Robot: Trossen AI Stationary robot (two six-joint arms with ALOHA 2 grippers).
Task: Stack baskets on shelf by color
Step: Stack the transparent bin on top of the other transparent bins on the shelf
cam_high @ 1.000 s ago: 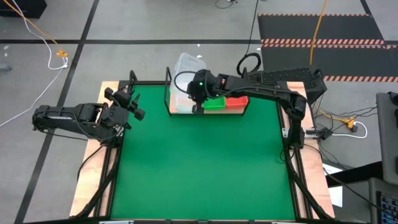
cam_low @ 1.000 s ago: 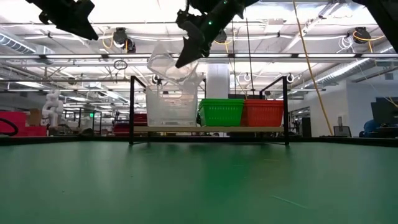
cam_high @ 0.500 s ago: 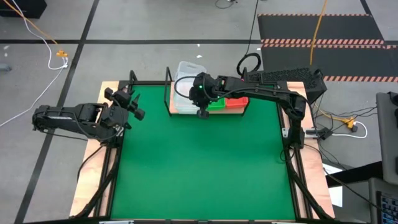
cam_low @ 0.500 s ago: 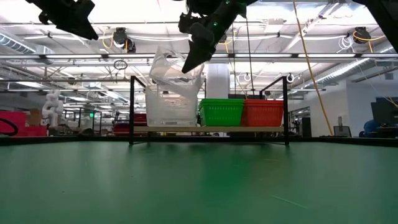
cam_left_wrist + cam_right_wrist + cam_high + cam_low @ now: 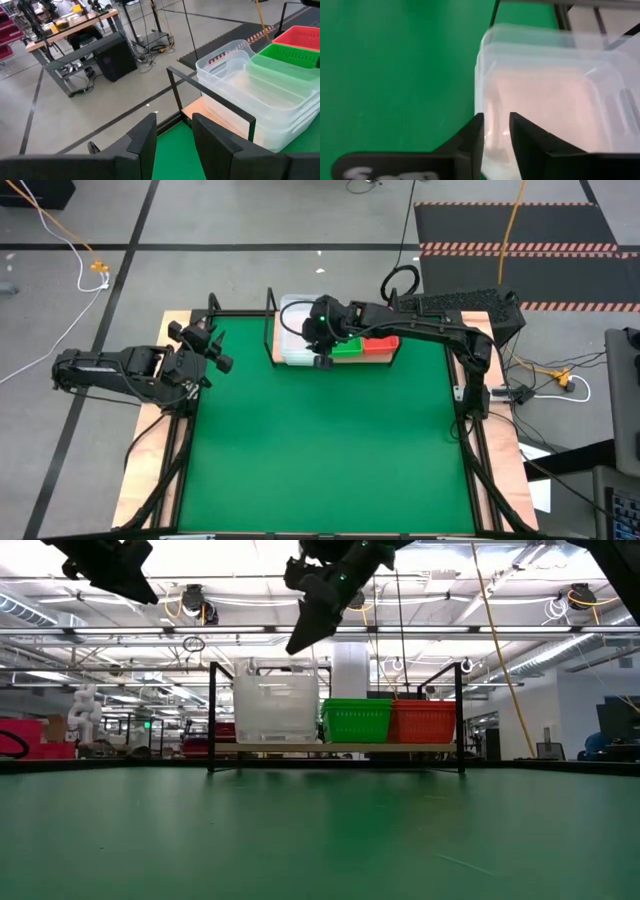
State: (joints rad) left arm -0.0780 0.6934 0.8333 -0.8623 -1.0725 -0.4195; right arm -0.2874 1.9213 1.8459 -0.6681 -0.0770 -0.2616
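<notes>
The shelf point(image 5: 340, 748) stands at the table's far edge. On it, from left to right, sit a nested stack of clear baskets point(image 5: 275, 705), a green stack point(image 5: 356, 720) and a red stack point(image 5: 422, 721). My right gripper point(image 5: 297, 643) hangs just above the clear stack's near right corner, narrowly open and empty; in the right wrist view its fingers point(image 5: 496, 120) point down at the clear rim point(image 5: 485, 55). My left gripper point(image 5: 222, 352) waits open and empty above the table's left edge.
The shelf's black rod frame point(image 5: 271, 330) rises at both ends of the plank. The green mat point(image 5: 320, 440) stretches from the shelf to the near edge. Pale wooden borders point(image 5: 150, 450) run down both sides of the table.
The top clear basket, which stood tilted and raised above the clear stack under my right gripper, has dropped into the stack and now sits level, nested in it. My right gripper has let go of it and stays just above its rim.
</notes>
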